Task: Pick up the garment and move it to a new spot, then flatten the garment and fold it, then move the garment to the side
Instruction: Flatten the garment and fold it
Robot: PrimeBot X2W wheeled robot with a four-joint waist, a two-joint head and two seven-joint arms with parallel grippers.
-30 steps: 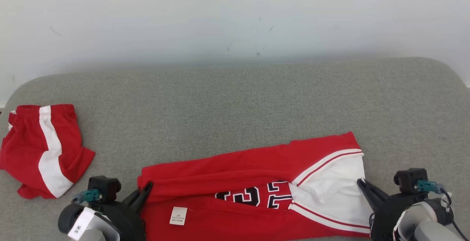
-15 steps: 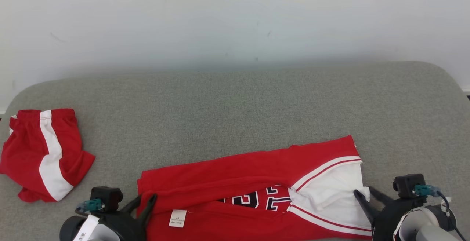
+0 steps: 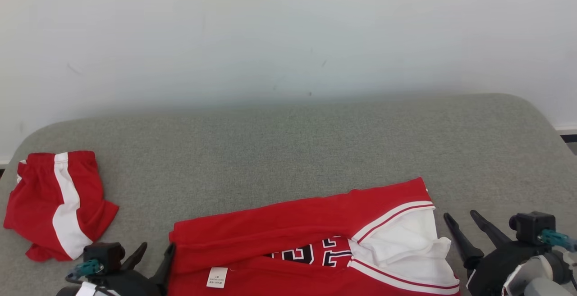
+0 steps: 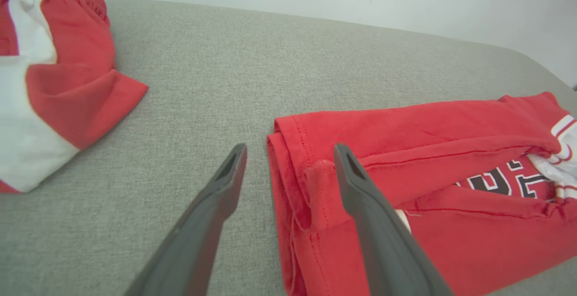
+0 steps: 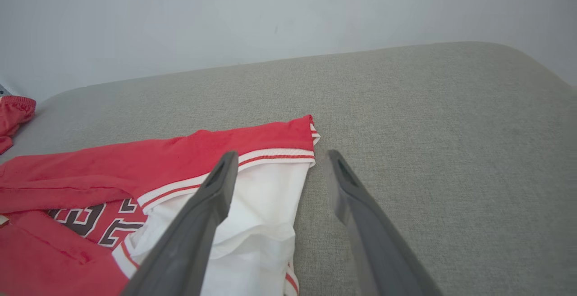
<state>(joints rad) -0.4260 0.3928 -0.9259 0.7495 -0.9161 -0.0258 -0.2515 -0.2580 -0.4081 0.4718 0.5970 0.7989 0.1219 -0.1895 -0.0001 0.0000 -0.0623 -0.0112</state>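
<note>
Now | left tool splayed, empty | right tool likewise | red jersey, folded oblong | grey woven cushion

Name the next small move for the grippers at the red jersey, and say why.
Probably bring the right gripper onto the white end of the jersey for a crosswise fold: it and the left gripper stand open, holding nothing, and the jersey lies folded lengthwise but long.

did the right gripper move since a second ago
Yes. The right gripper has opened and pulled back rightward, off the white end of the jersey that it touched before.
</note>
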